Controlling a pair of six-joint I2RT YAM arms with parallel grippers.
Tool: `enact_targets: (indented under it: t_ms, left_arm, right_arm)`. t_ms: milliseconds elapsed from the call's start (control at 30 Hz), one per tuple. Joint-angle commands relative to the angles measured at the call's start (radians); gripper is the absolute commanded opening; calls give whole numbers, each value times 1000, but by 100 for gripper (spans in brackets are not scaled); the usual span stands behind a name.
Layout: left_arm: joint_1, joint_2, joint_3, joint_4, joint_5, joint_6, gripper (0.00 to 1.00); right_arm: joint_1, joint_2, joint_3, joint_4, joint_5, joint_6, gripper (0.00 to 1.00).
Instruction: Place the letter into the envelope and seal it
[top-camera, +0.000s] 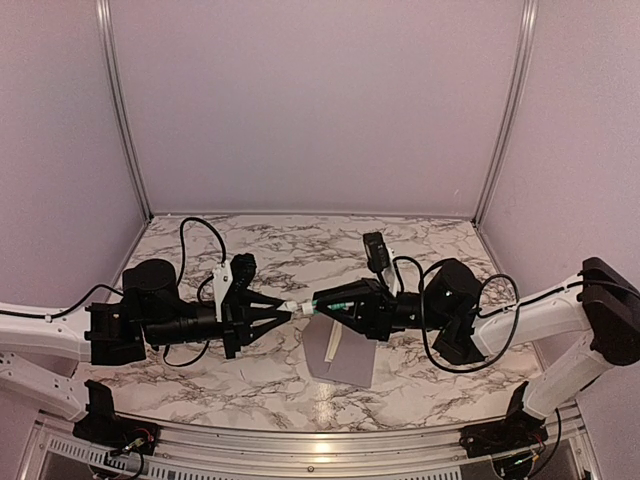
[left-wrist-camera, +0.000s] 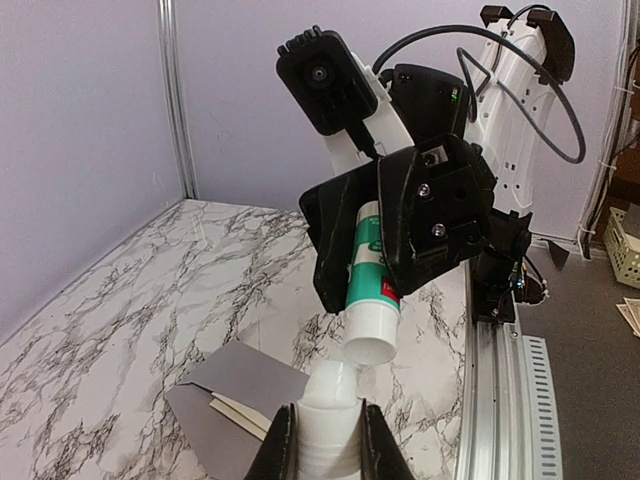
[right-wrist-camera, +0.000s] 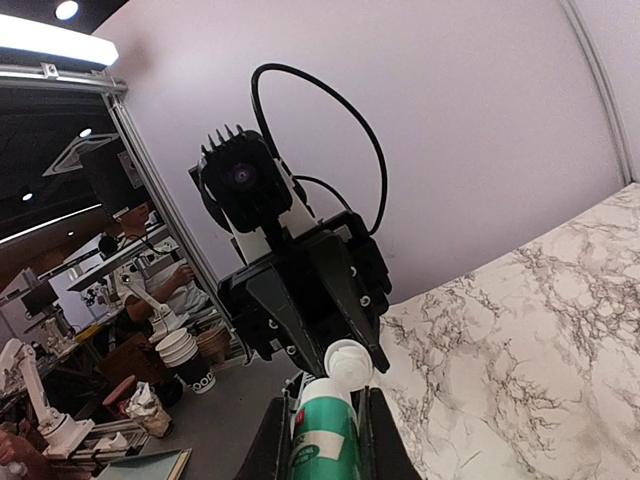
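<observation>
A marbled table (top-camera: 250, 385) is seen across the lower half of the overhead frame, and above it the left arm (top-camera: 40, 335) and right arm (top-camera: 545, 305) are extended from either side so that their tips meet nose to nose at frame centre. Below that meeting point, at lower centre and a little to the right, the grey envelope (top-camera: 350, 360) is laid flat on the marble. The cream letter (left-wrist-camera: 238, 408) is seen only as a pale edge tucked between two grey layers at the lower left of the left wrist frame, and how far in it is pushed cannot be told. A green-and-white tube (left-wrist-camera: 368, 270) is pinched by its sides in the right gripper (left-wrist-camera: 368, 295), its long axis laid along the line joining the two arms and its open mouth pointed at the left gripper (left-wrist-camera: 328, 420). A white cap (left-wrist-camera: 330, 395) is clamped there between jaws drawn close together, just beside the tube's mouth and off it. Sealing is judged to be in preparation. The coming move is taken to turn on one relation: the envelope is placed well below the tube and slightly toward the bottom of the overhead frame, the right arm is the nearer one, and the mouth would have to be tipped down from its level lie toward the grey paper
</observation>
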Motion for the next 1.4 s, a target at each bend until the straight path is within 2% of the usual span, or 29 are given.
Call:
enact_targets:
  t_ms: [0, 567, 1067, 1367]
  left_arm:
    - [-2, -29, 20, 36, 18, -8, 0]
    - [-2, -25, 12, 42, 55, -12, 0]
    - [-2, -27, -4, 42, 104, 1, 0]
    - [-2, -16, -1, 20, 129, 20, 0]
  right_arm:
    - [14, 18, 24, 69, 8, 16, 0]
    - [54, 41, 76, -2, 46, -44, 0]
    - [82, -29, 98, -243, 198, -191, 0]
    - [87, -30, 116, -319, 210, -225, 0]
